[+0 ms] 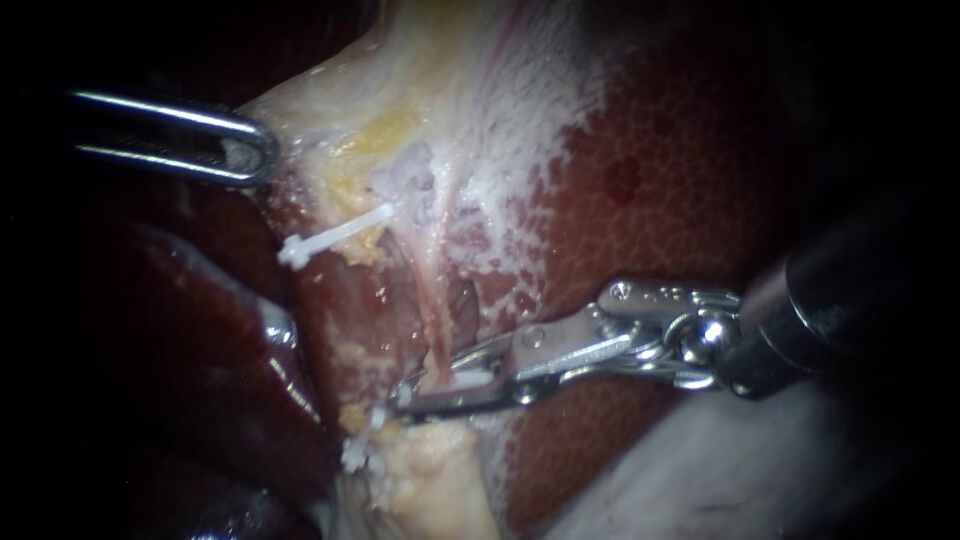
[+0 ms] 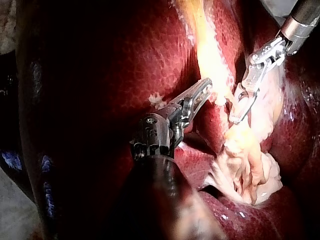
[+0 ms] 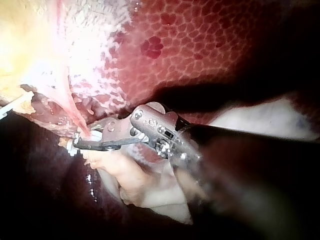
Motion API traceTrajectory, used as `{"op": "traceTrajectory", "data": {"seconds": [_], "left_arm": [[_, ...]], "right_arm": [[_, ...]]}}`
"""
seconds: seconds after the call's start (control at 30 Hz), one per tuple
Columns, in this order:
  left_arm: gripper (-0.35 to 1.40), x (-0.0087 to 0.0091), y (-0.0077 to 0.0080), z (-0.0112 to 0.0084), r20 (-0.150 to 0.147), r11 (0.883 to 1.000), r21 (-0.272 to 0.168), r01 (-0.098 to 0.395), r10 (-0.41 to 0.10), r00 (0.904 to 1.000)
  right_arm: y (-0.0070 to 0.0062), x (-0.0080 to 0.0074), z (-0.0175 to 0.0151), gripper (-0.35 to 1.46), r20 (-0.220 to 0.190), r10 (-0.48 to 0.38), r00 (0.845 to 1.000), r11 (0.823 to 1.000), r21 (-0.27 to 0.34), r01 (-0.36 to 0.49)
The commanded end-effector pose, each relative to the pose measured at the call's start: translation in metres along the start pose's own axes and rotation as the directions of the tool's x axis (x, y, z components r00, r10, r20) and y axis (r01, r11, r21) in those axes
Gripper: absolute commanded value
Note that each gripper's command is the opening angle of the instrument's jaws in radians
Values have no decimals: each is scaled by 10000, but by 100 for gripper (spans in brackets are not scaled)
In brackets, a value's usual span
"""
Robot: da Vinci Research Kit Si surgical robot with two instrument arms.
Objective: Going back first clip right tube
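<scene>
The right tube (image 1: 432,300) is a thin pink strand running down the pale dissected bed. At its lower end my right instrument (image 1: 430,390) comes in from the right, its jaws shut on a white clip (image 1: 467,380) that sits across the tube. The right wrist view shows the same jaws (image 3: 80,142) closed at the tube's foot, white showing between them. My left instrument (image 1: 255,150), at the upper left, holds the edge of the pale tissue (image 1: 350,90) with shut jaws, seen also in the left wrist view (image 2: 205,87).
Another white clip (image 1: 335,235) lies across a strand to the left of the right tube. More white clip material (image 1: 358,450) sits lower, beside a yellowish lump (image 1: 435,480). Dark red liver (image 1: 680,180) fills the right side.
</scene>
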State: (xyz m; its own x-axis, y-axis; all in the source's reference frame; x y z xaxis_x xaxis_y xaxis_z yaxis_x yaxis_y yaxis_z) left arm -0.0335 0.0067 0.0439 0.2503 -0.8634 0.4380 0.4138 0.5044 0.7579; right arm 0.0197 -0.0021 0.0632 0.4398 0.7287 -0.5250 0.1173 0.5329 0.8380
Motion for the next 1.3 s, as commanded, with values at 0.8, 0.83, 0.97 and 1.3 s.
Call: {"op": "traceTrajectory", "data": {"seconds": [0.8, 0.83, 0.97, 1.3], "left_arm": [[-35, 1, 0, 0, 0, 10000, 1, -5, 5, 10000], [-35, 1, 0, 0, 0, 10000, 1, -5, 5, 10000], [-35, 1, 0, 0, 0, 10000, 1, -5, 5, 10000], [-35, 1, 0, -1, -1, 10000, 3, -7, 7, 10000]], "right_arm": [[2, -4, 21, 39, 15, -997, 9950, 9950, -45, 997], [2, -3, 22, 43, 37, -1286, 9917, 9917, -58, 1286], [2, -1, 25, 51, 101, -2034, 9790, 9790, -87, 2035], [3, 1, 24, 58, 220, -3270, 9448, 9449, -77, 3273]]}}
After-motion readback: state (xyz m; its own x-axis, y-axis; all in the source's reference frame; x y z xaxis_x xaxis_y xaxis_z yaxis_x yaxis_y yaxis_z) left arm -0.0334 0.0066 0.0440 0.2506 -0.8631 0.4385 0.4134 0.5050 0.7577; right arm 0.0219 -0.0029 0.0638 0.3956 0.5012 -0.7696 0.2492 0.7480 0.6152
